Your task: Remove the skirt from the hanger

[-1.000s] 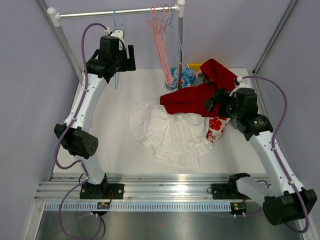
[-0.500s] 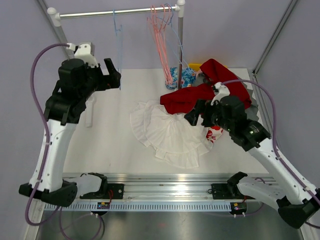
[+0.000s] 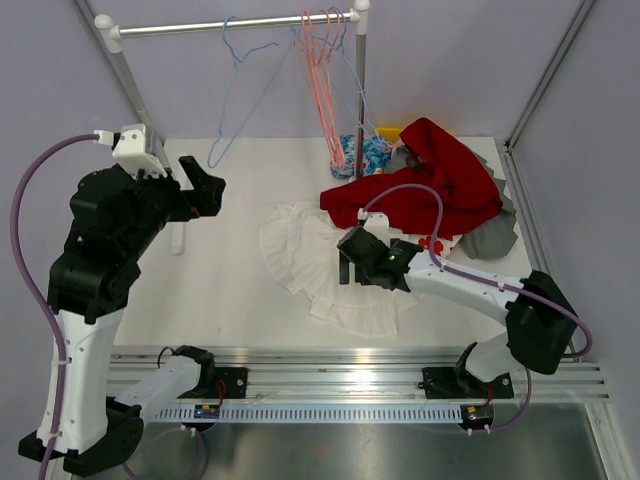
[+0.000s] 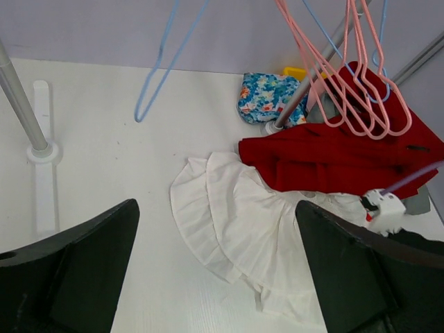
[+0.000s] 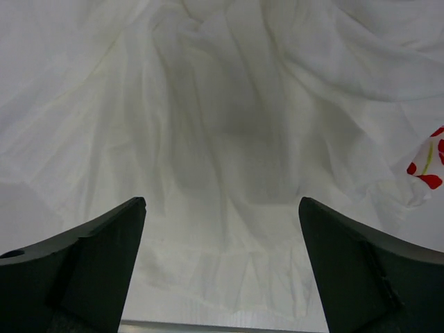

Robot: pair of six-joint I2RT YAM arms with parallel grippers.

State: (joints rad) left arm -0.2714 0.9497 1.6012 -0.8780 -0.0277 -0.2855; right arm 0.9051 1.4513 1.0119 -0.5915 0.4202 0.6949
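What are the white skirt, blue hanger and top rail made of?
Skirt: thin woven cloth, likely cotton, matte; it creases softly and has ruffled tiers. Hanger: thin wire, probably plastic-coated, from its even blue colour. Rail: bare metal, with a shiny silver gleam.

The top external camera sits high behind the robot and looks down and forward over the whole white tabletop (image 3: pixel 250 200), as far as the metal clothes rail (image 3: pixel 230 25) at the far edge. The left wrist camera is held well above the tabletop, facing forward and down between the dark fingers of the left gripper (image 4: pixel 216 208) — it shares with the top view the frilled white skirt (image 4: pixel 236 229), the crumpled red garment (image 4: pixel 333 159) and the pink wire hangers (image 4: pixel 347 90). The right wrist camera hangs close over that skirt, looking almost straight down past the right gripper (image 5: pixel 222 208) — white cloth nearly fills its frame.
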